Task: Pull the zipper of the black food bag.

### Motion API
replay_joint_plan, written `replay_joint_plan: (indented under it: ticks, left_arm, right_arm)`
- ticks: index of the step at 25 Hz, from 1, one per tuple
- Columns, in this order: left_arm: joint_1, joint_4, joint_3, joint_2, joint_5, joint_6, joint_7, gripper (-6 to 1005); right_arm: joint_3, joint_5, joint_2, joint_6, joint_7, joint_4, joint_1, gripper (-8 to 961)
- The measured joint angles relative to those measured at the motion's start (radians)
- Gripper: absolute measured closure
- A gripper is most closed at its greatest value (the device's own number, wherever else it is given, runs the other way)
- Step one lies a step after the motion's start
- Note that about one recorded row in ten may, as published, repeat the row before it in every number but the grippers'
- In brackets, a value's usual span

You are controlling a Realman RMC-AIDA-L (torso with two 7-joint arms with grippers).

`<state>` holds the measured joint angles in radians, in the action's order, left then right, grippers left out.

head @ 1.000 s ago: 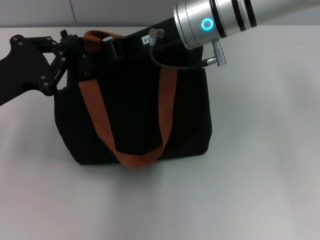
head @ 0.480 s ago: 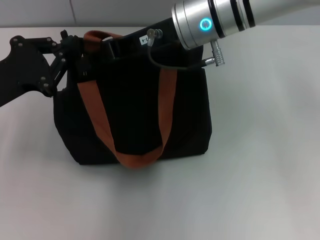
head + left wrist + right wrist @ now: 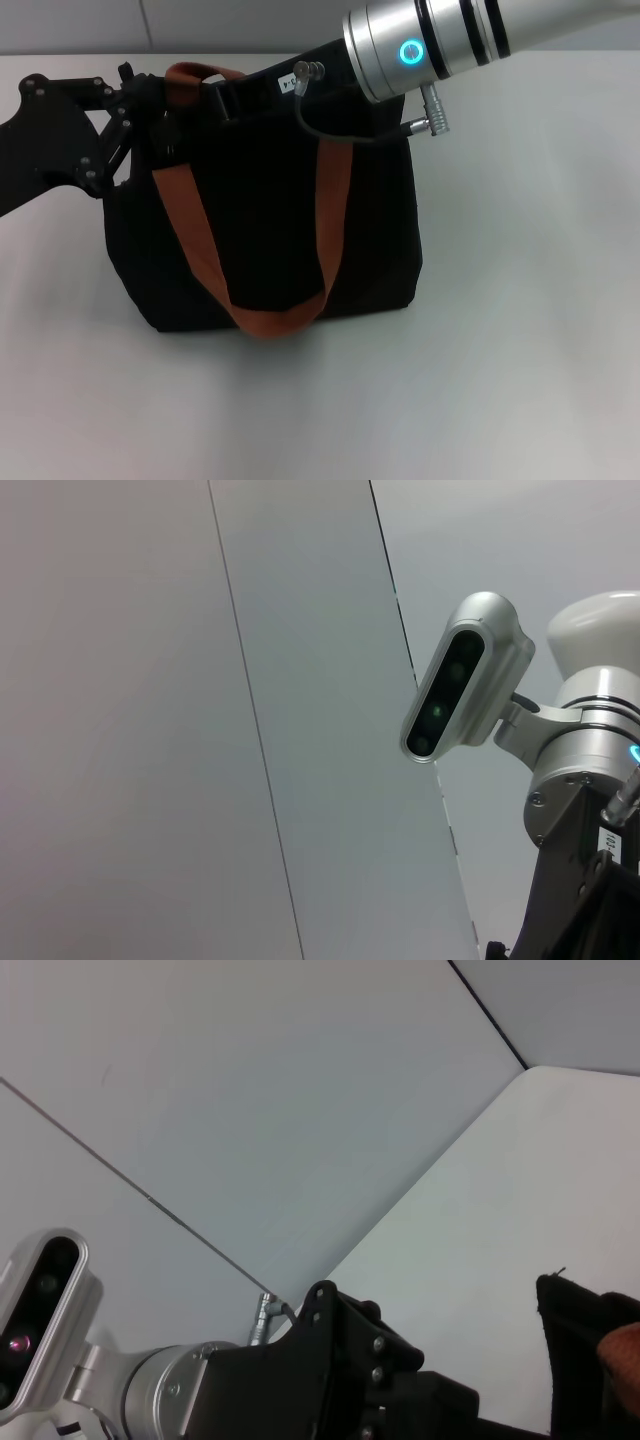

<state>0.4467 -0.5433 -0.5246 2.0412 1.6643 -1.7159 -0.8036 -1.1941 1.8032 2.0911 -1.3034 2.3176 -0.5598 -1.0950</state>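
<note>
The bag [image 3: 265, 225] stands upright on the white counter [image 3: 520, 330], toward the far edge and a little left of its middle. One brown strap [image 3: 190, 225] loops down over the near face, and another arches over the top at the far left corner of the bag.

My left end effector [image 3: 150, 115] is at the bag's upper left corner, just beside that arched strap and pressed against the black fabric there. Its black linkages reach in from the counter's left edge. I cannot tell whether its fingers are apart or together, because they merge with the dark fabric.

My right arm [image 3: 440, 40] comes in from the far right corner, its silver cuff with a lit blue ring above the bag's top edge. My right end effector [image 3: 235, 95] lies along the top of the bag, black on black, and I cannot tell how its fingers stand or whether they grip anything.

The zipper runs somewhere along that top edge, but I cannot make out its tab.

In the right wrist view the left end effector [image 3: 360, 1370] shows against the wall, with a corner of the bag [image 3: 580, 1340] beside it.
</note>
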Motion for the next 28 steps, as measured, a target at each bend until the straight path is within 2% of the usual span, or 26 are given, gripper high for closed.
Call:
replay_joint_plan:
  ticks: [14, 28]
  left_arm:
    - [-0.001, 0.002, 0.000, 0.003, 0.000, 0.001, 0.000, 971]
    - [-0.005, 0.005, 0.000, 0.002, 0.000, -0.007, 0.000, 971]
  right_arm:
    - [-0.013, -0.016, 0.000, -0.004, -0.021, -0.003, 0.001, 680]
    - [-0.013, -0.015, -0.002, 0.003, -0.023, -0.003, 0.009, 833]
